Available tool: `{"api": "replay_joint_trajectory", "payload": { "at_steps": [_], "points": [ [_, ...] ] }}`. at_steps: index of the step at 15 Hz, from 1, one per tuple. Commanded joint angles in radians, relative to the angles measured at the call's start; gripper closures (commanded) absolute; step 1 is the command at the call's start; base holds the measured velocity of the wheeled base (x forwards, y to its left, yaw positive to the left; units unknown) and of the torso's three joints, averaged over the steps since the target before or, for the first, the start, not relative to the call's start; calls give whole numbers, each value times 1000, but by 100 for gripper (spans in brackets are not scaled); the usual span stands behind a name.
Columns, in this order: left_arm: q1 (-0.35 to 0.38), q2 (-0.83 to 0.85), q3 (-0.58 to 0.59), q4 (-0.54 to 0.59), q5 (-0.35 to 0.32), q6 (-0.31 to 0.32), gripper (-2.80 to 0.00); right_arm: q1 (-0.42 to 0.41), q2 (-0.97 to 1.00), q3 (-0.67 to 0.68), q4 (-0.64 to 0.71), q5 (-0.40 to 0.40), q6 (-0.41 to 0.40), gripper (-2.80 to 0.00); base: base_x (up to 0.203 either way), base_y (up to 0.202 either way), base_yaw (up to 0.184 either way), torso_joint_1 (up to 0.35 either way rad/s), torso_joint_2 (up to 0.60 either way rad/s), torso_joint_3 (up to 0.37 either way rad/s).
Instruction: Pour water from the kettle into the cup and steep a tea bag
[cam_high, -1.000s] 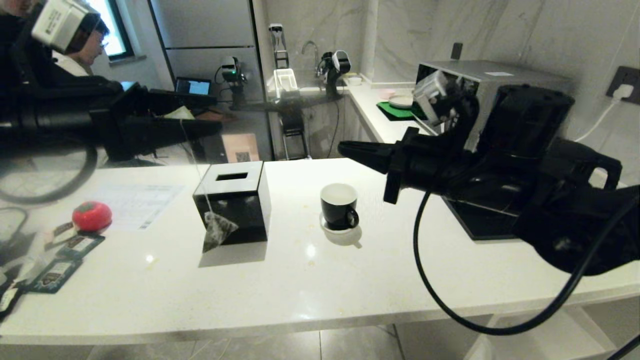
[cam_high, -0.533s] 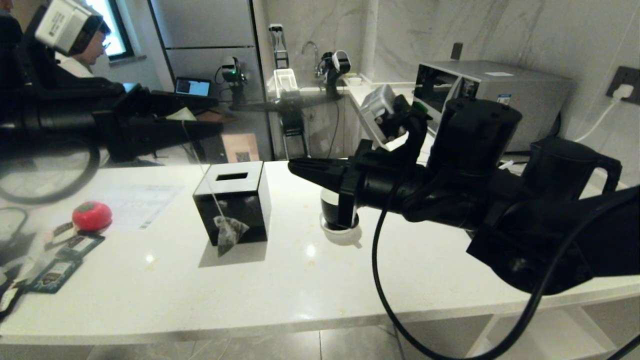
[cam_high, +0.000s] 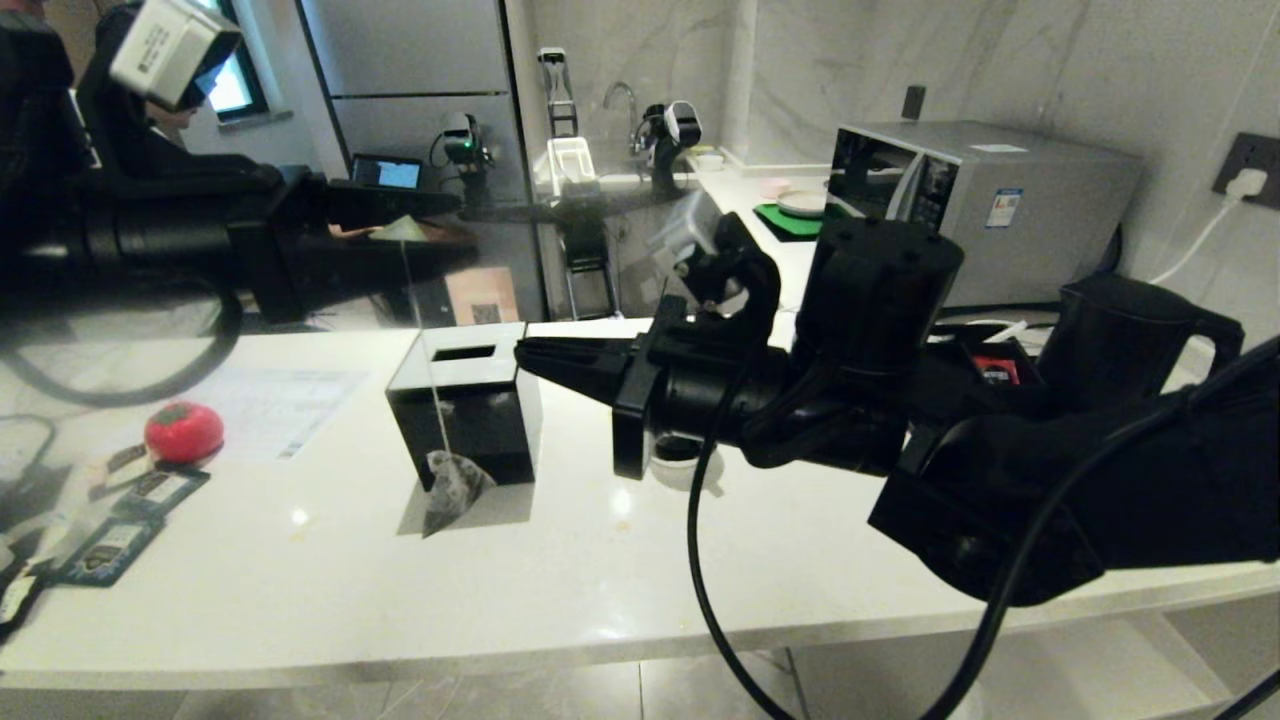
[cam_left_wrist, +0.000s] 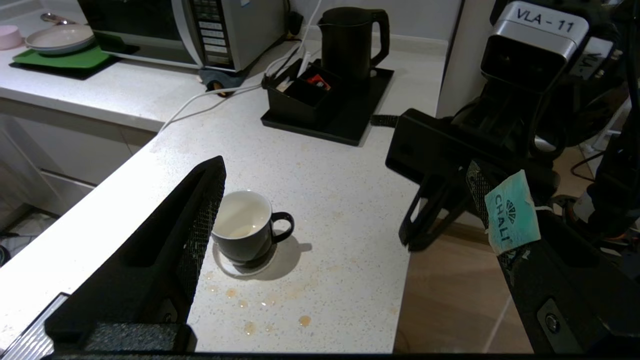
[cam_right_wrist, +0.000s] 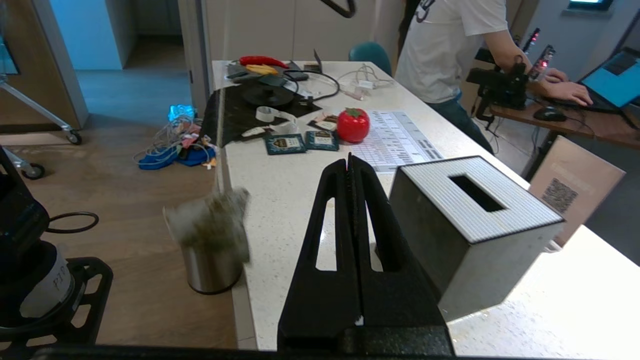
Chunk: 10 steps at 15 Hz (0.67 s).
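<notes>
Above the tabletop (cam_high: 620, 560), the left gripper (cam_high: 440, 230) has fingers spread, yet the tea bag (cam_high: 450, 487) dangles by its tag, apparently stuck to one finger, left of the cup (cam_left_wrist: 245, 227), while the right gripper (cam_high: 560, 362), fingers together, reaches in, perhaps to steady it.

A white speckled counter (cam_high: 620, 560) stood before grey marble walls (cam_high: 1000, 60). A steel microwave (cam_high: 1000, 200) sat on it near a wall socket (cam_high: 1245, 165). The floor (cam_right_wrist: 125, 150) was of brown wood. A window (cam_high: 235, 85) was bright to the left of a tall fridge (cam_high: 420, 80).
</notes>
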<state>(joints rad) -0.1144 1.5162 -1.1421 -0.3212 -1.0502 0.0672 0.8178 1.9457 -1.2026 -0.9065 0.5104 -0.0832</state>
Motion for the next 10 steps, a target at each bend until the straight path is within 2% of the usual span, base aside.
{"api": "replay_joint_trajectory", "payload": {
  "at_steps": [1,10],
  "points": [
    [-8,6,-1,-2,-4,0,-280,18,19,-3,-23,3,0,0,0,0,0,0,0,0],
    [-37,6,-1,-4,22,0,-280,87,47,-39,-32,3,13,0,0,0,0,0,0,0]
  ]
}}
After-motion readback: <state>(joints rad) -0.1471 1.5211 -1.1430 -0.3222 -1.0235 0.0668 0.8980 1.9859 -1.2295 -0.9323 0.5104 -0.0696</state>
